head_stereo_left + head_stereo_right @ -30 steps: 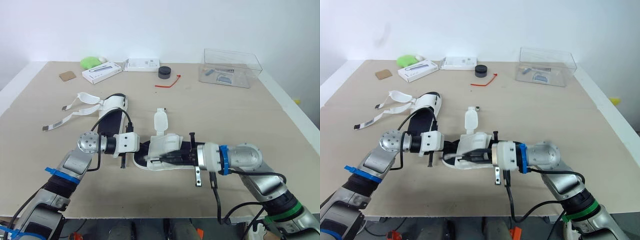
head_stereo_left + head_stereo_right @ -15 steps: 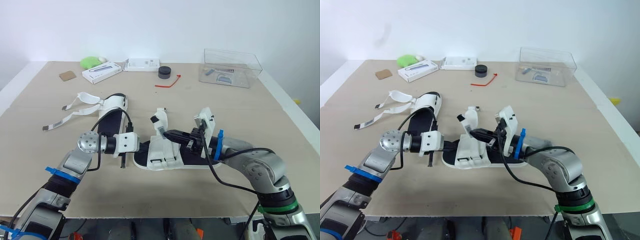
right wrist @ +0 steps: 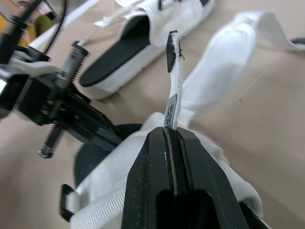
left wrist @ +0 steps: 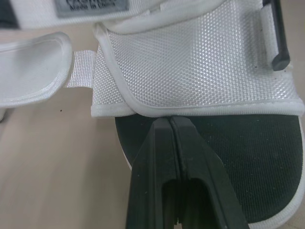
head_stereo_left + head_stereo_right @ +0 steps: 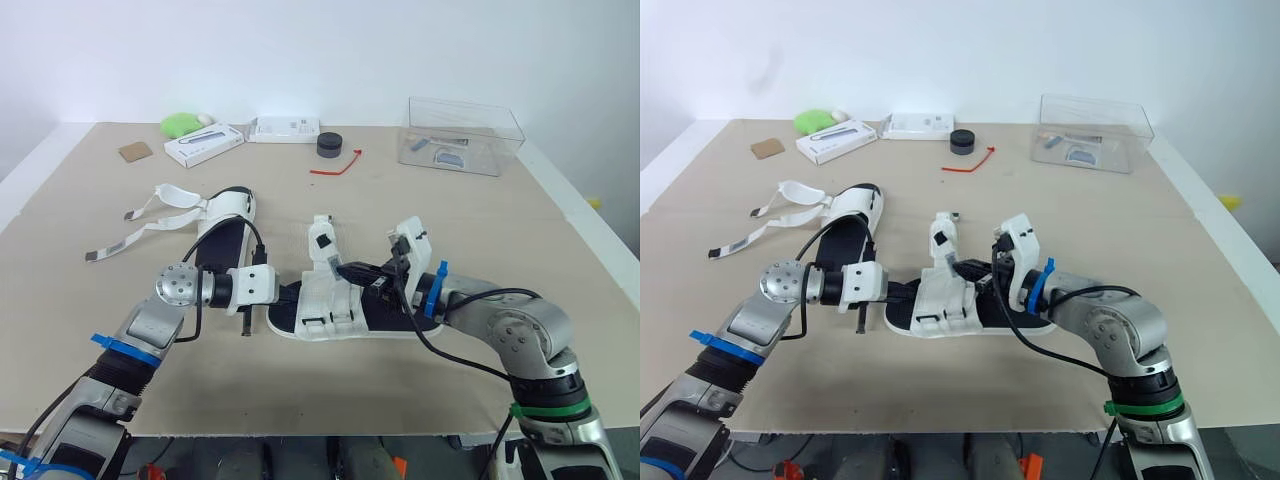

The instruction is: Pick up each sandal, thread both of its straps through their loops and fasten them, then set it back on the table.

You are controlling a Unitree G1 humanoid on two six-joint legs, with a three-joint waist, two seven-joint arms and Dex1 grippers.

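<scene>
The near sandal (image 5: pixel 330 310) lies flat on the table (image 5: pixel 480 220), toward its 6 o'clock edge. The right gripper (image 3: pixel 170 138), reaching in from 3 o'clock, is clamped on the sandal's white strap (image 5: pixel 322 243), which stands upright. The left gripper (image 4: pixel 169 121), its fingers pressed together, touches the sandal's 9 o'clock end. The second sandal (image 5: pixel 222 225) lies at 10 o'clock, straps loose.

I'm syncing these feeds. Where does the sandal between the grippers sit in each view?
Left eye view: sandal at the table's near centre, between both arms.
Right eye view: same spot.
Left wrist view: its white upper just beyond the left gripper.
Right wrist view: its white upper beside the right gripper, which pinches its strap.
Shared landmark: left gripper at the sandal's end.
</scene>
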